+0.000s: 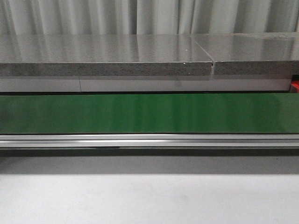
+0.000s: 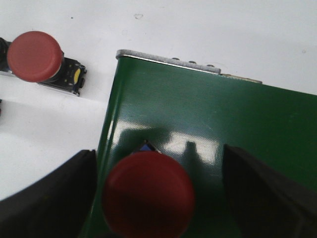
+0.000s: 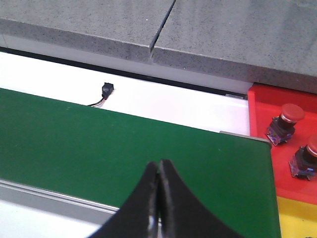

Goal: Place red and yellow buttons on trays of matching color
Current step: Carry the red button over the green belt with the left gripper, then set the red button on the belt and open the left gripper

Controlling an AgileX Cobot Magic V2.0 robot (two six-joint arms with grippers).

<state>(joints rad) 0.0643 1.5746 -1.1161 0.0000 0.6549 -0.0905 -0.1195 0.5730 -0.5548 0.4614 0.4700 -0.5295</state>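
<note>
left gripper (image 2: 158,198): jaws spread wide, dark matte fingers (image 2: 54,196) either side of a red button, no contact visible
red button between fingers (image 2: 148,194): smooth domed round cap, sits on the belt right at its end edge, centred between the jaws; body hidden under the cap apart from a small dark corner
spare red button (image 2: 34,56): same mushroom cap on a boxy black-and-silver base, off the belt on the white surface (image 2: 208,29), well apart from the left fingers
belt (image 1: 149,113): glossy green sheet, metal end rail
right gripper (image 3: 159,203): black tapered fingertips pressed together, nothing between them, over the belt
red tray (image 3: 277,144): flat plastic, just past the belt end beside the right gripper; two red buttons (image 3: 285,124) on it, second one cut off by the frame
yellow tray (image 3: 297,218): only a strip visible next to the red tray
front view: neither gripper in shot, only a sliver of red tray at the far right
</note>
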